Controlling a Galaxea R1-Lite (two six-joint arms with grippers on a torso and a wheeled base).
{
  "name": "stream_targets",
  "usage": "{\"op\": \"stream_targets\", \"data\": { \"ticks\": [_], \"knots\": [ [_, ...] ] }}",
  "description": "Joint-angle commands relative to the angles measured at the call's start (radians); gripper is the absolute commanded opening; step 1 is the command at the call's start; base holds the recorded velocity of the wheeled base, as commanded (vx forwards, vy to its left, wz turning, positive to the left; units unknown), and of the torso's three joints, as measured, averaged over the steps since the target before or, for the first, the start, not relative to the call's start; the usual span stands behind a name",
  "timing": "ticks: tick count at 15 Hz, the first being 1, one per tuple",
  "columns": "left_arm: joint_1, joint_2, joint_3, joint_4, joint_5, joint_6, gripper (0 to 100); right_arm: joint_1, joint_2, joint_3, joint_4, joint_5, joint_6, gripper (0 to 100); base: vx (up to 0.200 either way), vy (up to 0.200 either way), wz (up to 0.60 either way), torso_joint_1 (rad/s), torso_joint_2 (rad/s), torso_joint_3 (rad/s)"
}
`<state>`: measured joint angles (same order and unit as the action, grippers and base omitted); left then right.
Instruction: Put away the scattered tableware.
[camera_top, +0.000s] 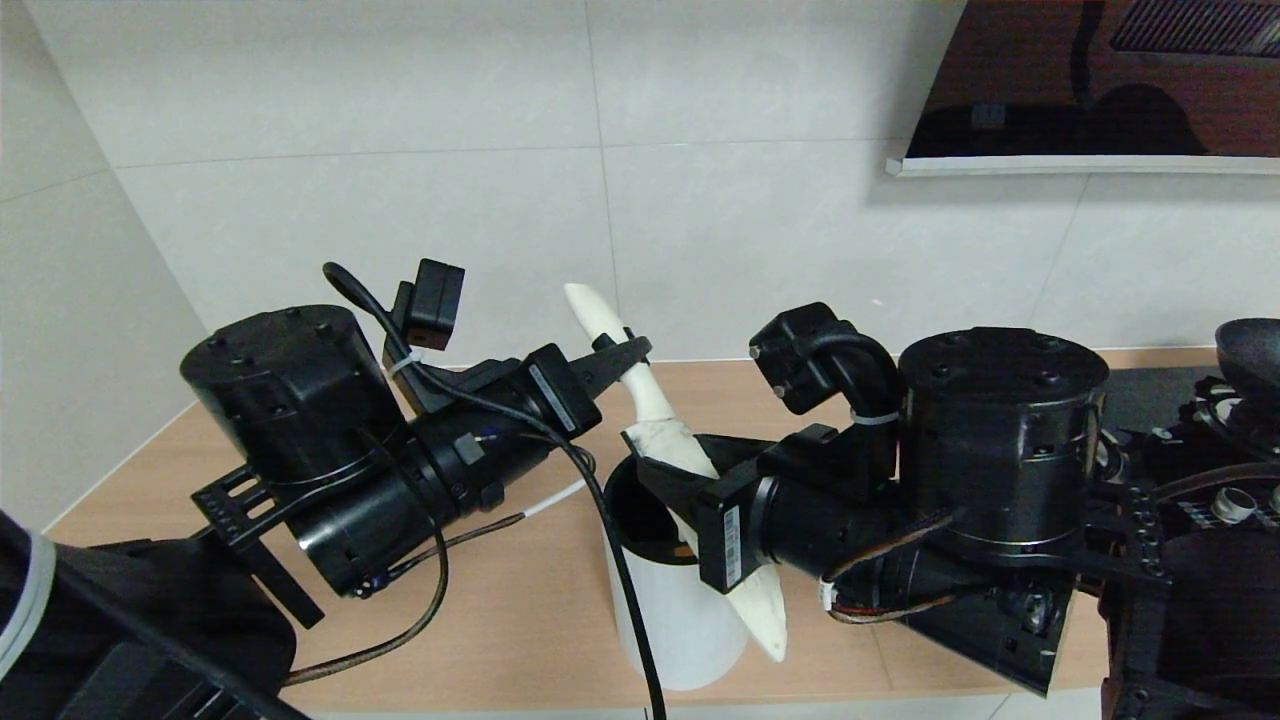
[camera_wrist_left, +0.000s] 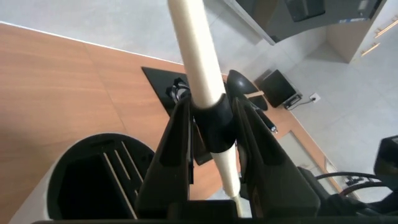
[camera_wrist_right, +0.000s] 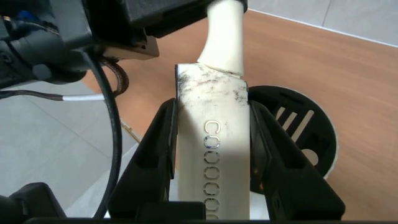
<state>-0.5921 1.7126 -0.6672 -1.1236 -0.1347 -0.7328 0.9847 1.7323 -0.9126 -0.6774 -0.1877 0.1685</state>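
- Cream-white knife (camera_top: 655, 400) hangs slanted in the air over the near part of the table (camera_top: 500, 600), held by both arms at once. Its pale handle points up and away toward the wall, and its marbled blade slopes down toward the robot.
- The blade's tip is the nearest part. In the head view it shows against the outer wall of the white holder (camera_top: 690, 630), on the robot's right side of it and not within the opening. I cannot tell whether it touches that wall.
- The holder stands upright on the wooden table near its front edge. Its dark mouth faces up, and the right wrist view shows pale dividers (camera_wrist_right: 298, 121) inside it.
- The right jaws are closed on the blade's upper part, just below where blade and handle meet. One finger lies on each edge, and a row of small round holes in the blade runs down between them.
- The left jaws are clamped on the handle farther up, with a stretch of handle above them and a short stretch below. They sit just beyond the right jaws.
- A black cable (camera_top: 625, 580) from the left arm hangs across the front of the holder.
- Farther back on the robot's right, a dark hob (camera_top: 1150, 395) lies on the table.
- Grey-white wall tiles (camera_top: 400, 100) rise behind the table, with a dark glossy hood (camera_top: 1100, 90) mounted at the upper right.
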Motion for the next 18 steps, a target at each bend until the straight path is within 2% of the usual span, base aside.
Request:
{"op": "stream_targets", "data": {
  "ticks": [1,7,8,15,17,18],
  "knots": [
    [0.0,-0.005,0.001,-0.001,0.0,0.0,0,0.0,-0.002,0.0,-0.001,-0.003,0.0,0,0.0,0.0,0.0,0.0,0.0,0.0],
    [-0.002,-0.011,0.0,-0.001,0.001,0.0,0,-0.001,-0.002,-0.002,0.004,-0.001,0.0,0,0.0,0.0,0.0,0.0,0.0,0.0],
    [-0.003,-0.016,0.0,-0.001,0.001,0.0,0,-0.001,-0.002,-0.002,0.006,-0.001,0.0,100,0.0,0.0,0.0,0.0,0.0,0.0],
    [-0.005,-0.065,-0.002,0.008,0.0,-0.002,0,-0.009,-0.027,0.0,0.004,-0.001,0.0,100,0.0,0.0,0.0,0.0,0.0,0.0],
    [-0.005,-0.096,-0.008,0.01,0.0,-0.002,0,-0.064,-0.073,-0.003,0.009,0.001,-0.001,100,0.0,0.0,0.0,0.0,0.0,0.0],
    [-0.005,-0.123,-0.018,0.054,0.0,-0.002,0,-0.109,-0.091,-0.005,0.01,0.001,-0.004,100,0.0,0.0,0.0,0.0,0.0,0.0]
  ]
}}
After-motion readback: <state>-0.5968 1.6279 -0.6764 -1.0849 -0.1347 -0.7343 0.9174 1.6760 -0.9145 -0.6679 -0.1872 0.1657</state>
